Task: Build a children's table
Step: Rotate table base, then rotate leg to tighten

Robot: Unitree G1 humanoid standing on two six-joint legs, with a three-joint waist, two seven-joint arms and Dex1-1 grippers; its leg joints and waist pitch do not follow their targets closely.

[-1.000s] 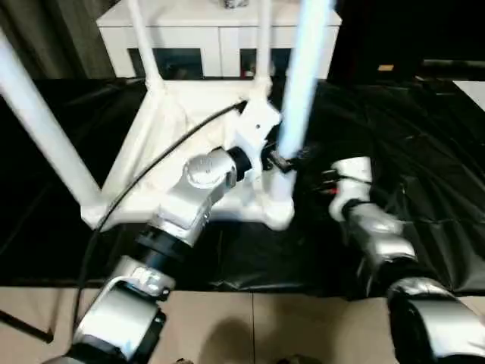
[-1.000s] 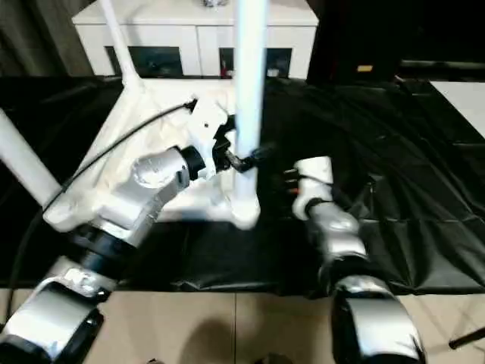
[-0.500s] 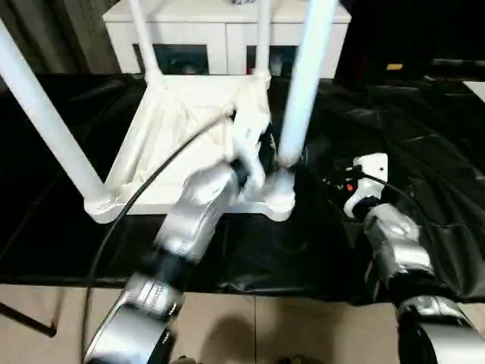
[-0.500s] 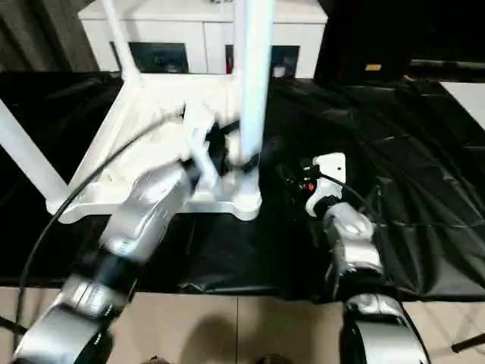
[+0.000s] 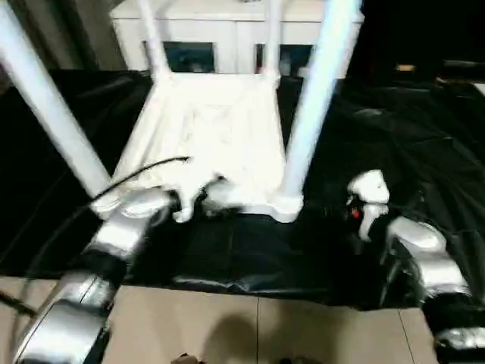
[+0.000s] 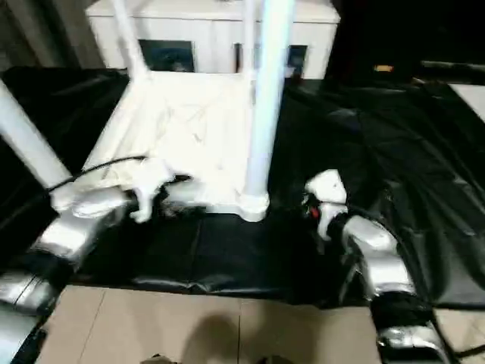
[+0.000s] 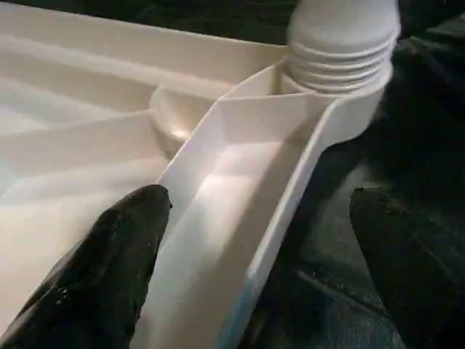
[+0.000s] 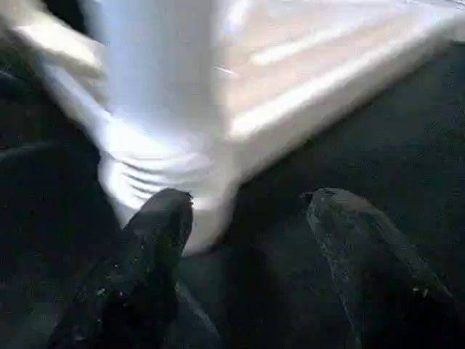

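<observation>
The children's table stands upside down on a black sheet: its white ribbed tabletop lies flat with four white legs rising from the corners. The near-right leg sits in its ringed corner socket. My left gripper is open and low at the tabletop's front rim. One finger hangs over the ribbed underside and the other over the sheet, so the rim runs between them untouched. My right gripper is open just right of the near-right leg's base, with only black sheet between its fingers.
A white cabinet with glass doors stands right behind the table. The black sheet spreads wide to the right. Beige floor runs along the near edge. A black cable trails over my left forearm.
My left gripper has dropped back from beside the near-right leg to the tabletop's front rim, further left. The right gripper stayed to the right of that leg. The camera has also shifted.
</observation>
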